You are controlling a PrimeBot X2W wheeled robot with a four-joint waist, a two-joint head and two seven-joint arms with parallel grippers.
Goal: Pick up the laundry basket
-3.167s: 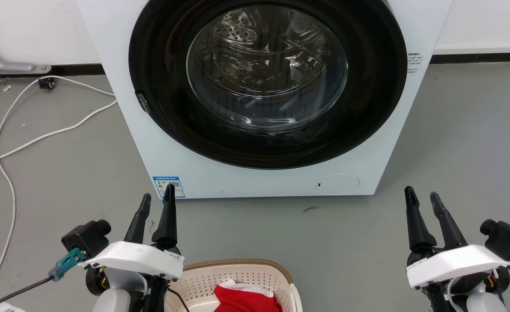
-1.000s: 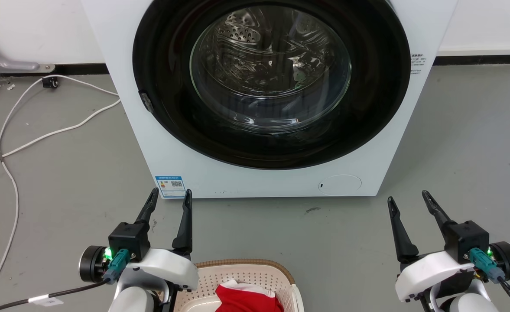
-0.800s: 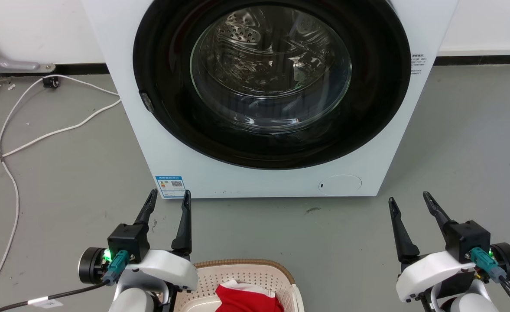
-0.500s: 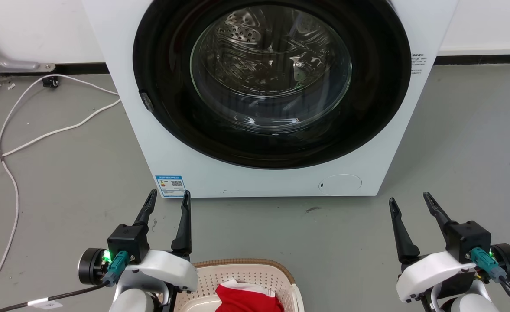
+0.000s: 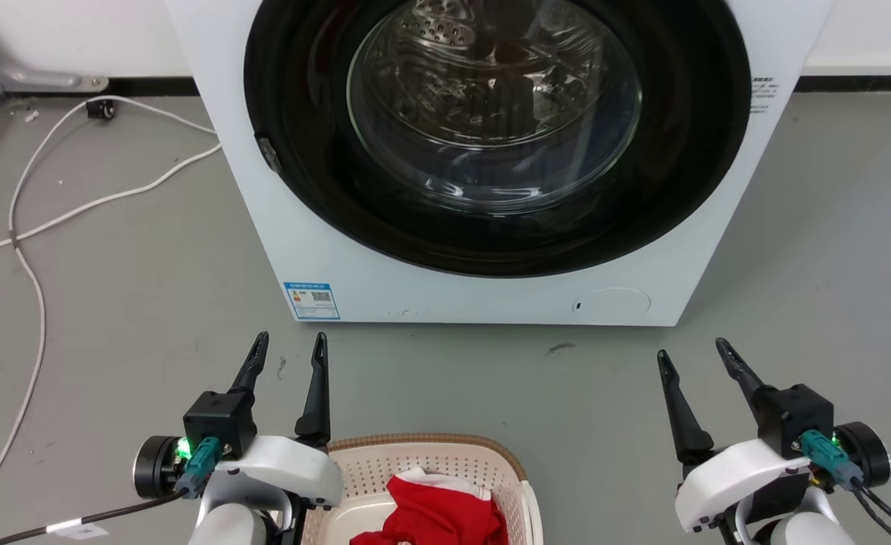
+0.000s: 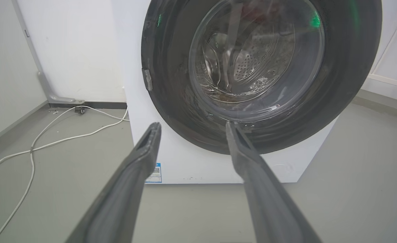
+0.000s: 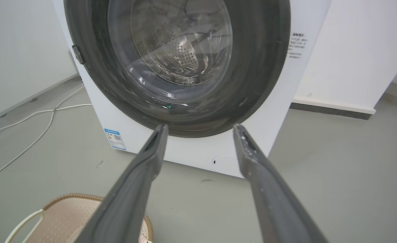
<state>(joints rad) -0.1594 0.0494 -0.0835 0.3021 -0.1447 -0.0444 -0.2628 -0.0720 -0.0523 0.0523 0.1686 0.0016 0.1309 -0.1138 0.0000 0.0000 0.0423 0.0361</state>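
— Hovering with its fingers spread, is the left gripper [image 5: 290, 338] close to anything?
— Only bare grey floor [image 5: 135, 303] lies under the tips. Its white wrist overlaps the left rim corner of the cream perforated plastic laundry basket [image 5: 430, 440], brown-rimmed, at the head view's bottom edge.
— And the right gripper [image 5: 691, 348]?
— Spread and empty, well apart from the basket's right edge, with open floor between. The white front-loading washing machine [image 5: 490, 303] stands beyond both.
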